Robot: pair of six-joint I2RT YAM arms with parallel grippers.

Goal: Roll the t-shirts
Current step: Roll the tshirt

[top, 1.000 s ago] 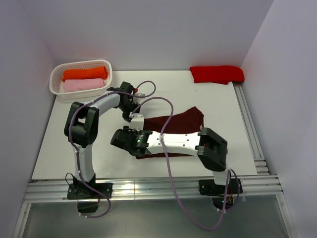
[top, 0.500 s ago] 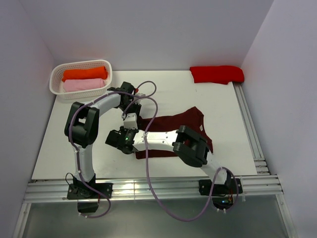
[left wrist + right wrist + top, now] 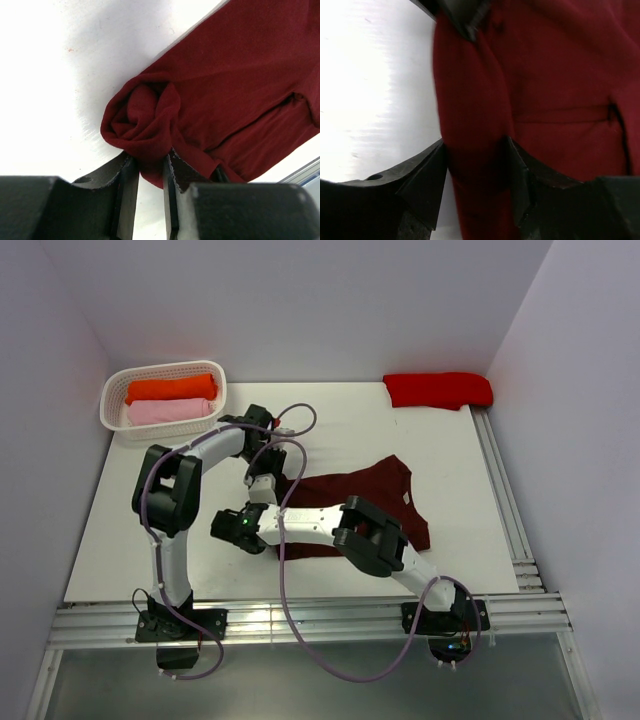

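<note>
A dark maroon t-shirt lies on the white table, its left edge wound into a narrow roll. In the left wrist view the roll's coiled end sits between the fingers of my left gripper, which is shut on it. The left gripper is at the roll's far end. My right gripper is at the near end. In the right wrist view the roll runs between its jaws, and the right gripper is closing on it.
A white basket at the back left holds an orange roll and a pale pink roll. A bright red t-shirt lies at the back right corner. Metal rails run along the table's right edge.
My right arm has folded its elbow inward, and its gripper has come down at the shirt's left edge. The left gripper has barely moved.
</note>
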